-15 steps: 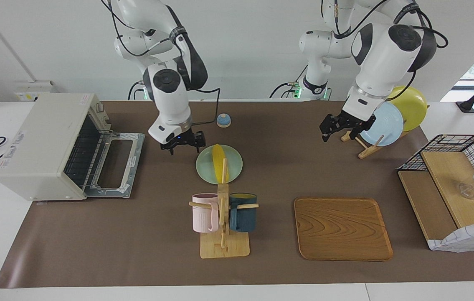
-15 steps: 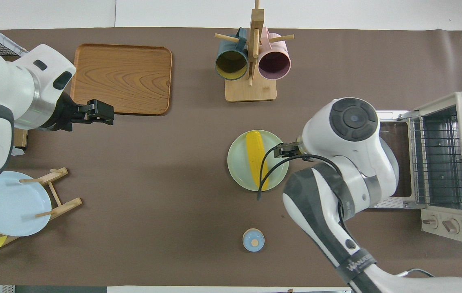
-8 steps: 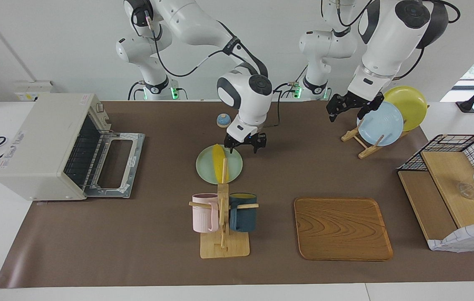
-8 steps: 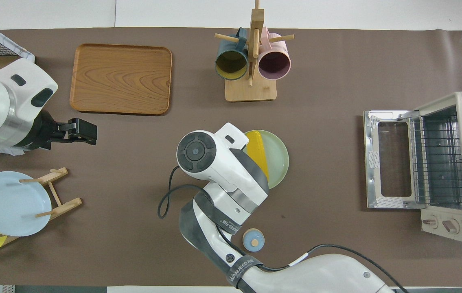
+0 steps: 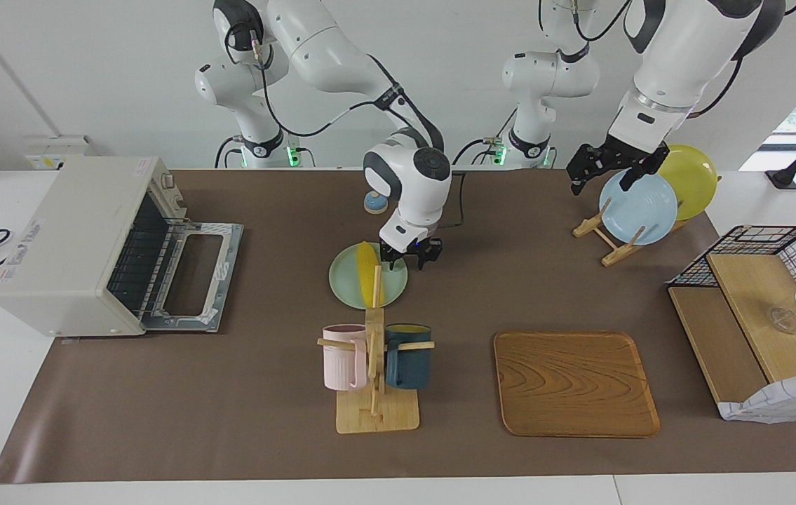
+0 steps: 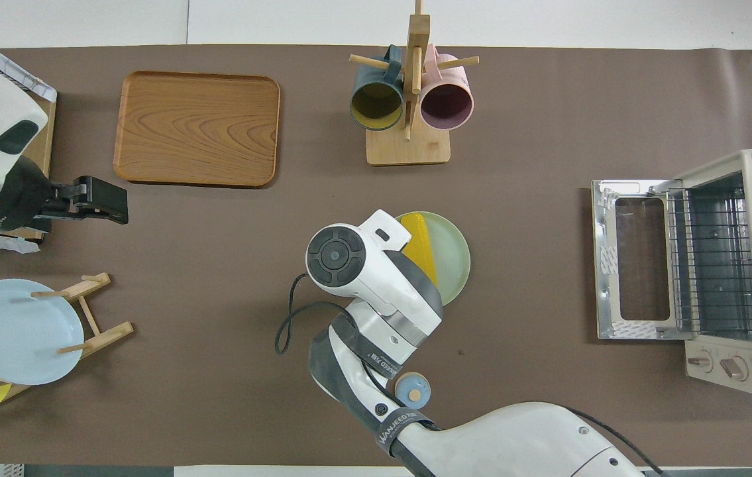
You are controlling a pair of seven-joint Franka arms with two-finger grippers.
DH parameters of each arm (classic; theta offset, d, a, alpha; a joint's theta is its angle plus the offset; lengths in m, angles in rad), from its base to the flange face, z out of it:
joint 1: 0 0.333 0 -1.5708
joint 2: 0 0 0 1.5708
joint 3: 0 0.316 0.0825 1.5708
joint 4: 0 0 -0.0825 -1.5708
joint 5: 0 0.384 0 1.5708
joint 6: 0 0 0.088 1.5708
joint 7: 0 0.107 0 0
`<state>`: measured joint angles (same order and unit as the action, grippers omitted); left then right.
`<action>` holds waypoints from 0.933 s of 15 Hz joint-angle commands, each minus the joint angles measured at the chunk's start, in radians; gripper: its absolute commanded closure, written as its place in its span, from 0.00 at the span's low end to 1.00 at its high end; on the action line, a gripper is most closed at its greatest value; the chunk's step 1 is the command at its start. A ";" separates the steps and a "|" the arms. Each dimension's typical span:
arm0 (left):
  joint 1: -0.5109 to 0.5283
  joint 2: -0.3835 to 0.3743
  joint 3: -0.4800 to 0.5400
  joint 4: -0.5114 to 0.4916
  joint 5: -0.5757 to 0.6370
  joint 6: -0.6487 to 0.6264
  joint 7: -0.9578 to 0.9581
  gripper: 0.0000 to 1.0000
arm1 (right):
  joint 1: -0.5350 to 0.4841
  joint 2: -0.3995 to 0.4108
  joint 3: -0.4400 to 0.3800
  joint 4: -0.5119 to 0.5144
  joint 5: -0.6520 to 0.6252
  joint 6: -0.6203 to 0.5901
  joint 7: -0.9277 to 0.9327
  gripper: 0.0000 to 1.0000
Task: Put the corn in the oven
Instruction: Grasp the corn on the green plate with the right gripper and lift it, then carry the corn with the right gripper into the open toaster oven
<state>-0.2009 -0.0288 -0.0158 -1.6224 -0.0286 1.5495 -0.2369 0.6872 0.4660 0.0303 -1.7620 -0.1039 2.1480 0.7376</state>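
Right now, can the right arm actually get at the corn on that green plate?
Probably yes. The right gripper hangs low over the green plate, right beside the corn, which lies uncovered. The mug rack stands farther from the robots, clear of its way.

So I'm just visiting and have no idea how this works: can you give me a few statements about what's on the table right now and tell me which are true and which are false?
1. The oven has its door folded down open. True.
2. The corn already lies on the oven's wire rack. False: it lies on the pale green plate mid-table.
3. The right gripper is down at the plate's rim, beside the corn. True.
4. The left gripper holds the light blue plate. False: it hangs open above the plate rack, holding nothing.
5. Both mugs stand on the wooden tray. False: they hang on the mug stand.
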 commanded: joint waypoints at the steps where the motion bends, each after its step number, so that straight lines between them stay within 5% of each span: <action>1: 0.012 0.023 -0.013 0.033 0.009 -0.039 0.018 0.00 | -0.011 -0.033 0.007 -0.039 -0.010 0.003 -0.017 1.00; 8: 0.021 0.017 -0.015 0.010 -0.005 -0.029 0.050 0.00 | -0.041 -0.029 0.005 0.139 -0.086 -0.310 -0.127 1.00; 14: 0.037 0.020 -0.018 0.010 -0.022 -0.012 0.048 0.00 | -0.231 -0.248 0.002 -0.011 -0.085 -0.450 -0.274 1.00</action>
<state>-0.1909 -0.0140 -0.0212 -1.6212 -0.0353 1.5371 -0.2064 0.5232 0.3354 0.0219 -1.6512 -0.1770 1.7082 0.5113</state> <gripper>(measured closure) 0.000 0.974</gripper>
